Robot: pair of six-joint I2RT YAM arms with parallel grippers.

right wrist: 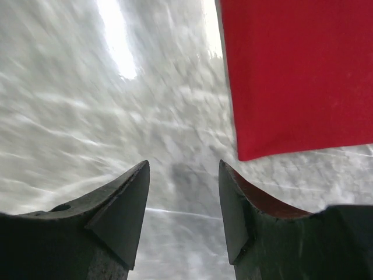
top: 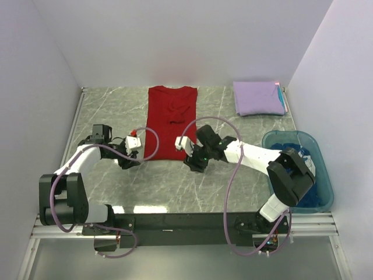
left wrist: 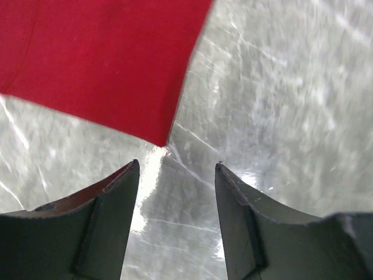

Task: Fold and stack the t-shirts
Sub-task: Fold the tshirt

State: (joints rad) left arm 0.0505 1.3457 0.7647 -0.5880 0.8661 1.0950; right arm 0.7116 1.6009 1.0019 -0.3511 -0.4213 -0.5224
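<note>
Left wrist view: left gripper (left wrist: 176, 167) is hovering wide open, empty, just short of the near-left corner of the red t-shirt (left wrist: 99, 58). Right gripper (right wrist: 183, 165) is gaping equally wide, holding nothing, beside the near-right corner. Shirt is lying flat as a long strip, reaching the surface (top: 175, 189) far edge. Lavender t-shirt (top: 256, 98) is sitting folded at the far-right corner. Dark blue t-shirt (top: 293, 144) is lying inside the teal tub (top: 327, 188) along the right edge.

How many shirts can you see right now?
3: red shirt flat mid-table, lavender shirt folded far right, blue shirt in the tub; more may hide there.
</note>
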